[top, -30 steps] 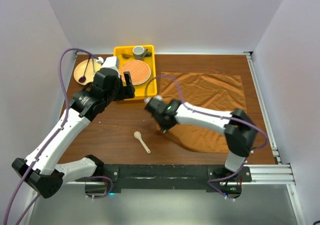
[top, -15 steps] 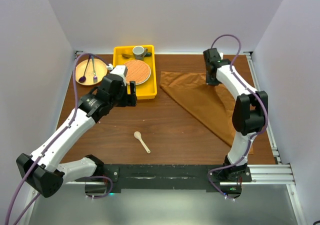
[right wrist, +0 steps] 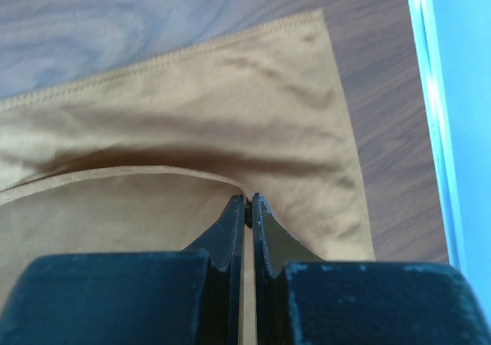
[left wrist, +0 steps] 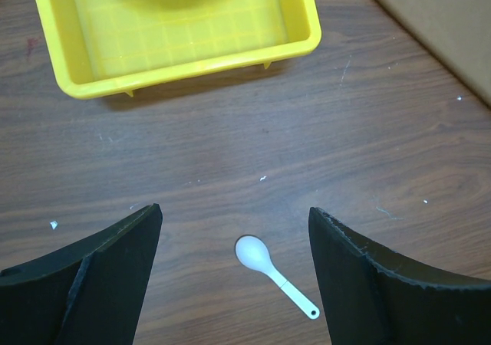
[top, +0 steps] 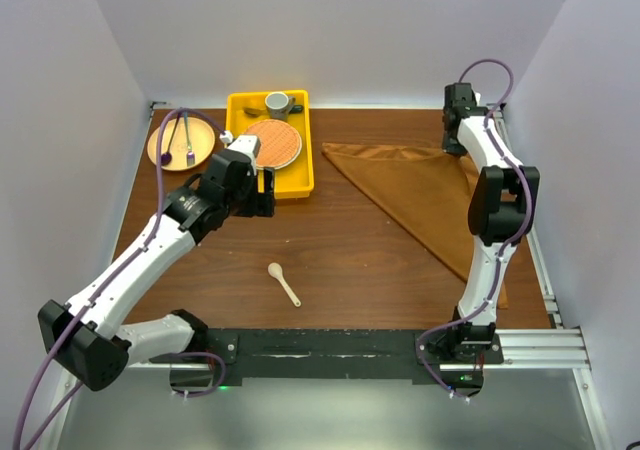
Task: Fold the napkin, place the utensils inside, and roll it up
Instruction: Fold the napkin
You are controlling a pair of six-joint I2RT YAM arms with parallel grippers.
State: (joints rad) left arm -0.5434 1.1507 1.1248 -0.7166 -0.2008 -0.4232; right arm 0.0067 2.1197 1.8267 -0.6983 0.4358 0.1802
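Note:
The rust-brown napkin (top: 415,192) lies folded into a triangle on the right of the table, its long edge running from near the tray down to the front right. My right gripper (top: 457,142) is at the napkin's far right corner, shut on the upper cloth layer's corner (right wrist: 247,201), which it holds over the lower layer (right wrist: 253,115). The cream spoon (top: 284,282) lies on bare wood in front of the tray. My left gripper (top: 262,192) hovers open and empty above the table, with the spoon (left wrist: 270,272) seen between its fingers (left wrist: 92,276).
A yellow tray (top: 300,175) at the back holds a round orange woven mat (top: 272,142) and a grey cup (top: 278,102). A tan plate (top: 172,146) with a purple spoon and a dark fork stands at the back left. A metal rail (top: 520,180) runs along the right edge.
My right gripper carried the napkin's front left corner across to the far right corner, folding the square into a triangle. My left gripper drifted slightly right, staying open.

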